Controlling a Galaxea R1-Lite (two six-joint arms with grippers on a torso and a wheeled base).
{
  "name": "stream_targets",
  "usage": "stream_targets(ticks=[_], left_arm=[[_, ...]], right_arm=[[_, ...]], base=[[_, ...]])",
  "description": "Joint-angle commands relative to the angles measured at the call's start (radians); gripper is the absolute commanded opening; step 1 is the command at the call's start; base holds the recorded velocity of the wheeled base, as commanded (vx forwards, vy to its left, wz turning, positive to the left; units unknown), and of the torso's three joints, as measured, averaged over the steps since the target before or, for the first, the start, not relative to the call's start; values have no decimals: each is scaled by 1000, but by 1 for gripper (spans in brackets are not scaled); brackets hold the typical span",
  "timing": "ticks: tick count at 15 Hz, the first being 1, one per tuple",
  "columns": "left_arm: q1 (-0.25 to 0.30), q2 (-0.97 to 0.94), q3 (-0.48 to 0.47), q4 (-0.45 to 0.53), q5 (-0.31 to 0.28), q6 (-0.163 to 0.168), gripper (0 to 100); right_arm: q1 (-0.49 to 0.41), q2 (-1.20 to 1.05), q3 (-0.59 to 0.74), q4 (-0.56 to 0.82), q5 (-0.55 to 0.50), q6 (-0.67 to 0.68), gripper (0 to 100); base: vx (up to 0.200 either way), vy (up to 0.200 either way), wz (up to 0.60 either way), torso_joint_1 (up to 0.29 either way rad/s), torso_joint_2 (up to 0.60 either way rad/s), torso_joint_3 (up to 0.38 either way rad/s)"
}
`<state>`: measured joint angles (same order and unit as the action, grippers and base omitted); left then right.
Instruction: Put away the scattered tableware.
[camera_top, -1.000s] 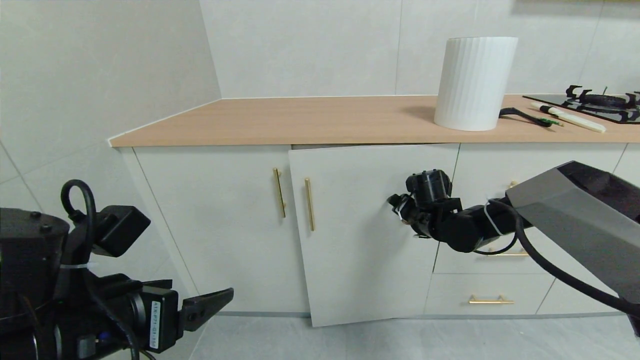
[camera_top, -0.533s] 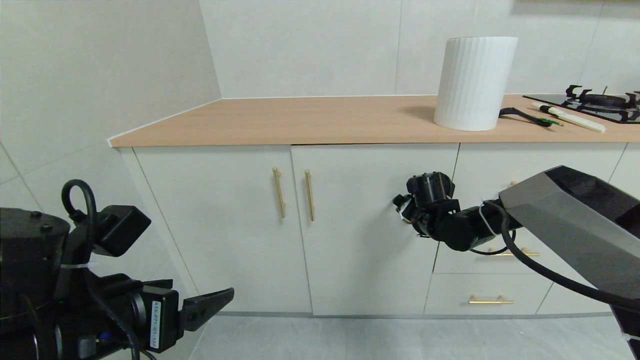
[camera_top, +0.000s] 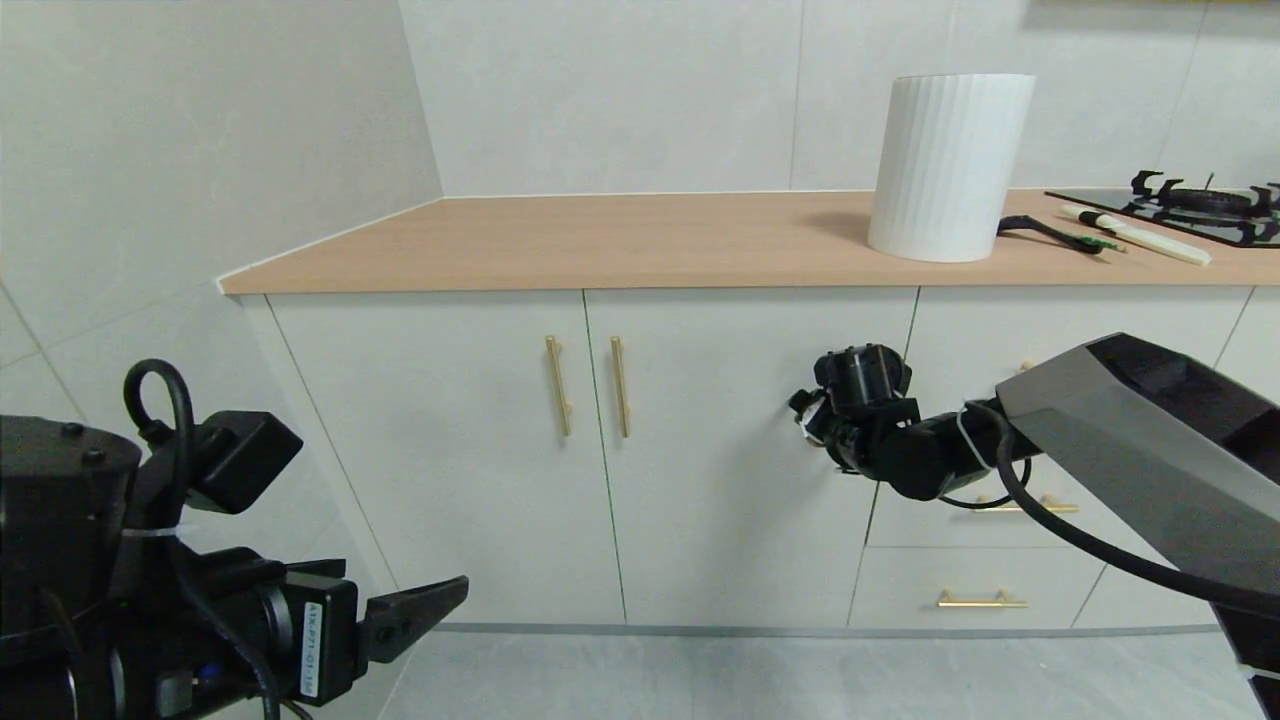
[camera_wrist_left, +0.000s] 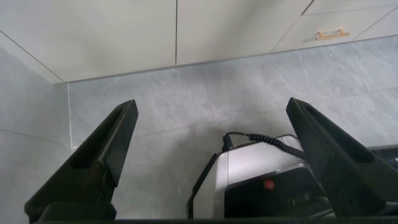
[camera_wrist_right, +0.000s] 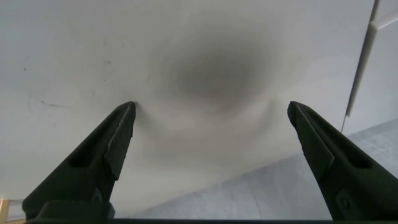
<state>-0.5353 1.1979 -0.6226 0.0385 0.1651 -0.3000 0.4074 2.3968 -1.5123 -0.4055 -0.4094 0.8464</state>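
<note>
On the wooden counter, toward its right end, the scattered tableware lies in the open: a black-handled utensil just beside the base of a tall white ribbed container, and a long cream-coloured piece a little farther right, next to the edge of the stove. What kind of utensil each one is cannot be told at this distance. Below the counter, the cabinet door under the container sits shut, flush with its neighbour, and the two upright brass handles stand side by side at the seam. The right gripper is stretched out level in front of that door near its right edge, well away from the handles. In the right wrist view the right gripper has its jaws spread wide and holds nothing, with both tips right up against the pale door face and a soft shadow between them. To the right of the door are drawers with level brass pulls. The left gripper hangs low at the left side, well apart from the cabinets. In the left wrist view the left gripper points down over the grey tiled floor, its jaws also wide apart and empty.
</note>
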Motion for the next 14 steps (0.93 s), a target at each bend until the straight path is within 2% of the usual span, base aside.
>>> stream_targets(ticks=[1,3,4,5,6,8,9,11,12,14], left_arm=[[0,0,0,0,1,-1,100],[0,0,0,0,-4,-1,100],[0,-1,0,0,-4,-1,100],[0,-1,0,0,-4,-1,100],[0,-11,0,0,-3,-1,100],[0,-41,3,-23,-1,1,100],[0,-64,7,-52,1,1,100],[1,-123,37,-69,1,2,100],[5,-172,69,-71,1,1,100],[5,-282,119,-65,2,5,100]], right_arm=[[-1,-5,3,-3,-3,0,100],[21,-67,63,-1,9,0,100],[45,-150,135,-1,61,2,100],[48,-171,152,-1,76,2,100],[68,-360,304,-1,188,-52,100],[97,-573,523,-10,247,-190,100],[117,-685,615,-12,248,-282,100],[126,-872,698,-9,215,-431,100],[126,-1010,776,-9,159,-527,100],[126,-1208,939,-9,136,-579,100]], base=[[0,0,0,0,0,0],[0,0,0,0,0,0],[0,0,0,0,0,0],[0,0,0,0,0,0],[0,0,0,0,0,0],[0,0,0,0,0,0],[0,0,0,0,0,0],[0,0,0,0,0,0],[0,0,0,0,0,0],[0,0,0,0,0,0]])
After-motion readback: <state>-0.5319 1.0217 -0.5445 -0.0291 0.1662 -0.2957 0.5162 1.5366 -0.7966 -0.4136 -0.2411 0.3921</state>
